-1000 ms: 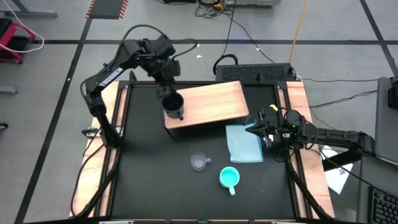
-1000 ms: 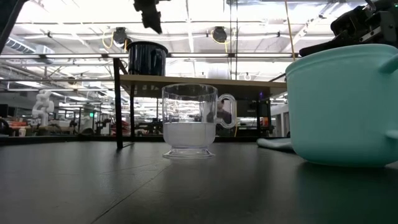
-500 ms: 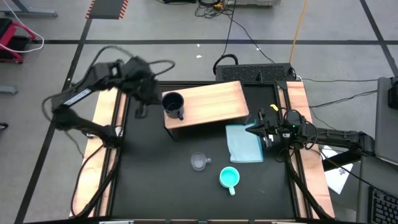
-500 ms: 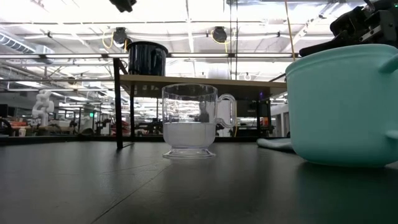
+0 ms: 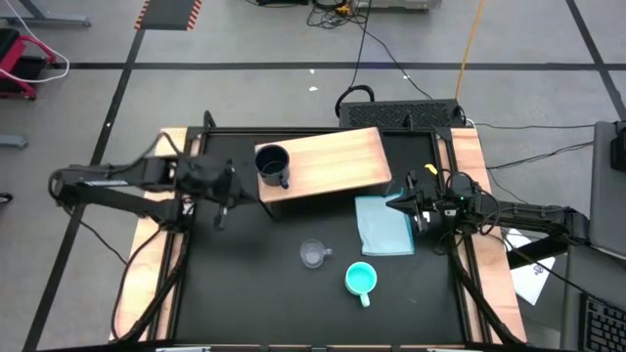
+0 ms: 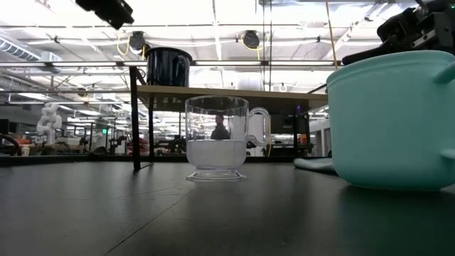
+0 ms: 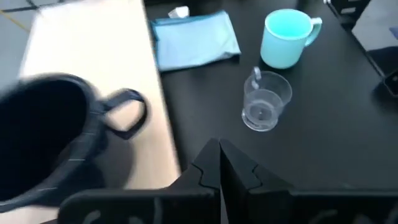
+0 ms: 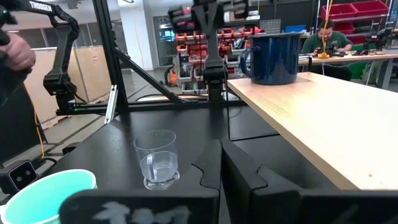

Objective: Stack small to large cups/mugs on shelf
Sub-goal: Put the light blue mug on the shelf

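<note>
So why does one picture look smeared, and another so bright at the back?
In the left wrist view the navy mug is streaked with motion blur, while the glass cup stays crisp. In the low view, ceiling lights glare behind the shelf, leaving things there dark against them.

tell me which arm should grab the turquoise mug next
Probably the right. Its end effector waits over the blue cloth, with the turquoise mug on the table just in front of it. The left end effector hangs out by the table's left edge, beside the shelf, farther away.
</note>
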